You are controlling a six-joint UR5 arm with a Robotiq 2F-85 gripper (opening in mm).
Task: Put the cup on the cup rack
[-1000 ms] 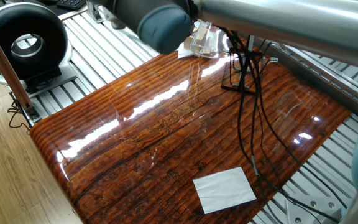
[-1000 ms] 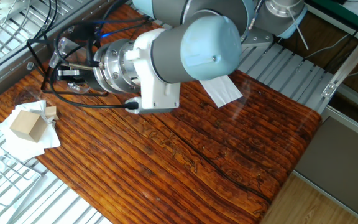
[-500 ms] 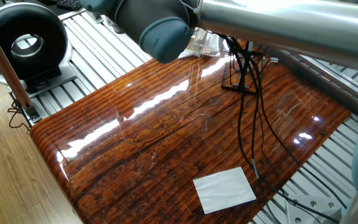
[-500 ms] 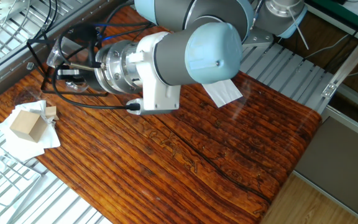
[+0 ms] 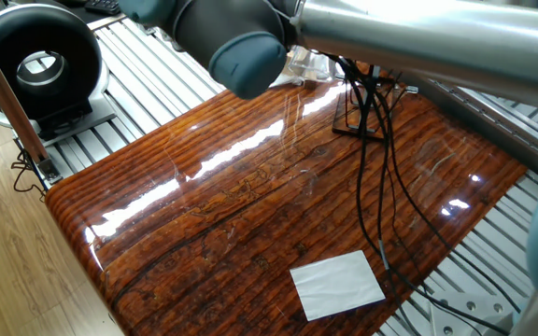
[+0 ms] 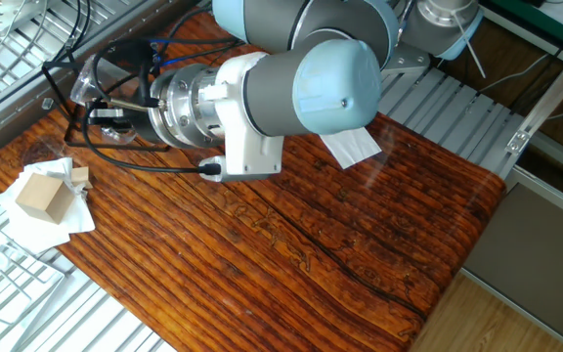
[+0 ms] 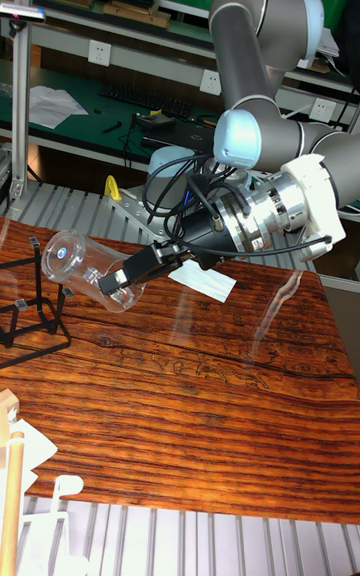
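Observation:
The clear cup [image 7: 85,267] hangs tilted on its side above the table's left end, with my gripper [image 7: 119,278] shut on its rim end. Its thick base points toward the black wire cup rack [image 7: 33,301], which stands just to the left and a little lower. In one fixed view the cup [image 5: 308,63] peeks out from behind the arm's elbow, close to the cup rack [image 5: 359,106] at the far table edge. In the other fixed view the cup [image 6: 96,82] sits ahead of the gripper's fingers [image 6: 115,106].
A white paper sheet [image 5: 337,284] lies near the front edge. A wooden block [image 6: 43,194] rests on crumpled white paper beside a silver wire rack [image 6: 8,266]. Black cables [image 5: 382,187] hang from the arm across the table. A black round device [image 5: 35,58] stands off the table.
The arm has barely moved with the cup in its grip; the elbow now hides more of the cup in one fixed view.

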